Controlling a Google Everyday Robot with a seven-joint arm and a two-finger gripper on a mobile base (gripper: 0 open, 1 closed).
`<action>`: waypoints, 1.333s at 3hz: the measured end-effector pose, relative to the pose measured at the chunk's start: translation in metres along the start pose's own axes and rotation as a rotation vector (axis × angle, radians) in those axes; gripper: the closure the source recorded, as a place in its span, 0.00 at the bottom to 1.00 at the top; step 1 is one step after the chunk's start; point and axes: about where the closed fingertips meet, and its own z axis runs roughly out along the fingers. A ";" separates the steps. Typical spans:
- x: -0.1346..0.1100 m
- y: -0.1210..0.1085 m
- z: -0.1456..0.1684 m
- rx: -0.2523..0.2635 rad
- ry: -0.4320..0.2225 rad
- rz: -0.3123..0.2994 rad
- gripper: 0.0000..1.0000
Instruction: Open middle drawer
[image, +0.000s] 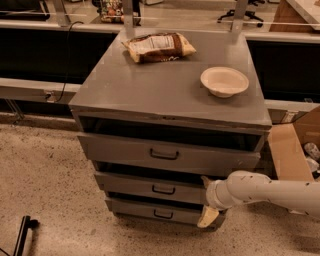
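Middle drawer (129, 184) sits directly left of the gripper (206, 199), its low grey front out a little from the cabinet (165, 87) with a dark gap above it. The gripper is at the right end of that front, reaching in from the right on a white arm (272, 191). Its fingers (208, 217) stand apart, one at the drawer's upper edge and the other lower, down in front of the bottom drawer (145, 210); whether either one touches the metal cannot be told. The small black handle (163, 189) lies left of the gripper, near but apart from it. Above the gripper is the top drawer (125, 150), taller in front and also pulled partly out. Higher up on the cabinet, a white bowl (224, 81) stands nearly straight above the gripper, and a snack bag (159, 46) lies farther back and to the left. To the gripper's right, behind the arm, stands an open cardboard box (289, 152). The speckled floor (55, 190) spreads below and to the left.
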 end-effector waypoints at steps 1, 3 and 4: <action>0.007 -0.011 0.014 -0.013 -0.003 0.015 0.21; 0.013 0.005 0.022 -0.054 -0.008 0.027 0.54; 0.011 0.013 0.017 -0.063 -0.013 0.023 0.49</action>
